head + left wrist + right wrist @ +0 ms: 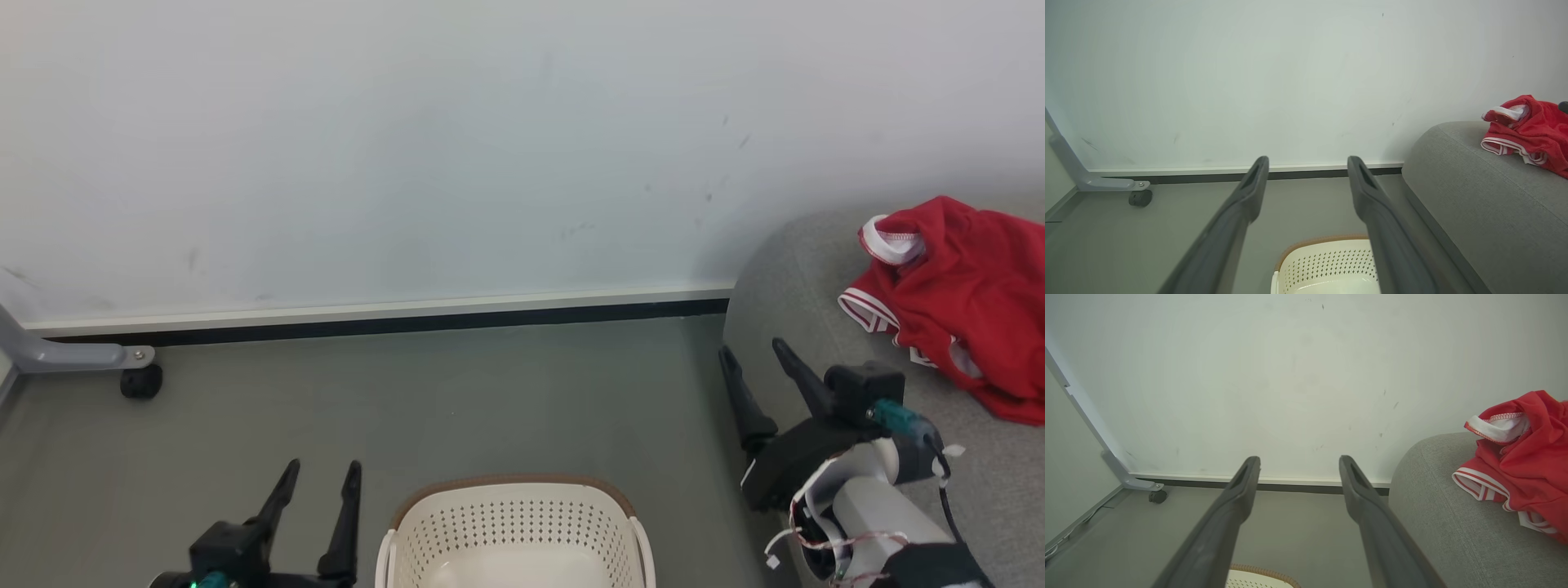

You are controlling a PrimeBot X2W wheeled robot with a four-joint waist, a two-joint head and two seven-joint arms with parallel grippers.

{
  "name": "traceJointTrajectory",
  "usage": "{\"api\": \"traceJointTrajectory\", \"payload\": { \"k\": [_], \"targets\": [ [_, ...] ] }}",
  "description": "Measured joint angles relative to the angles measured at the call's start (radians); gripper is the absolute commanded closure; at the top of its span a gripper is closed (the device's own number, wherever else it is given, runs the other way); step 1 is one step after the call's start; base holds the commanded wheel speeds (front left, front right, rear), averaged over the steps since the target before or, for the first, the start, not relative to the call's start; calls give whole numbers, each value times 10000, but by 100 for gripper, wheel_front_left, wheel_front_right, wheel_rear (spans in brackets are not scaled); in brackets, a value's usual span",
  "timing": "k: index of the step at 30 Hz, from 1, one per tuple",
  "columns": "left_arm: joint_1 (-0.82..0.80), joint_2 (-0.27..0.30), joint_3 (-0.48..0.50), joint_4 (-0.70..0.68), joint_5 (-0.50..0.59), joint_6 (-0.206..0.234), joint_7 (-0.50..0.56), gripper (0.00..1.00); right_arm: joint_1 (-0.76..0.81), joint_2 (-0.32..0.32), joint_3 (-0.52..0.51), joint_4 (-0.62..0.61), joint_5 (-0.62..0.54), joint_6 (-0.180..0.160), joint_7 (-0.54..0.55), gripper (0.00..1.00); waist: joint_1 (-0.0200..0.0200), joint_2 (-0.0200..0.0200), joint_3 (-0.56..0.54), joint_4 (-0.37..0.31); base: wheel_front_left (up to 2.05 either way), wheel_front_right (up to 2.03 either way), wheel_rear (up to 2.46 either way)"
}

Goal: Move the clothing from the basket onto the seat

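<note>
Since the clothing [963, 302] already lies in a crumpled red heap on the seat [792, 269], to the right of and a little beyond the right gripper [752, 349], the main part of the task is judged to be done. What remains is harder to say. The basket [514, 523] is seen just right of the left gripper [323, 469] and down-left of the right one, and the part of its inside that shows is bare white plastic. Its near half is cut off by the frame edge, so it cannot be told whether a further garment is left there; if none is, only a withdrawal of the arms is thought to be outstanding. Both grippers are spread wide with nothing between their 2 fingers, as is confirmed in each wrist view, where only wall and floor are seen through the gap. The right arm is held raised, with its pale forearm at the seat's near-left corner and its fingers angled up and leftward, well apart from the cloth. The left arm is kept low beside the basket, with its fingers pointed forward toward the wall, apart from the brown rim. No fabric is touched by either gripper, and the heap rests wholly on the grey cushion.
</note>
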Motion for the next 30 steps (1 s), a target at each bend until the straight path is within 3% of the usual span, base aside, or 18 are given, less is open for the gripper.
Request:
{"api": "traceJointTrajectory", "payload": {
  "k": [18, 30],
  "targets": [
    [1920, 614, 1639, -1325, 161, 362, -58, 0, 3206, -150, -617, -3486, -640, -1225, -2, 0, 1, 1, -50, 75, 0, 0, 0],
    [3084, 483, 2464, -2297, 625, 445, -58, 0, 4621, -238, -1133, -5323, -1208, -1490, -13, 0, 1, 1, 109, -149, 0, 0, 0]
  ]
}}
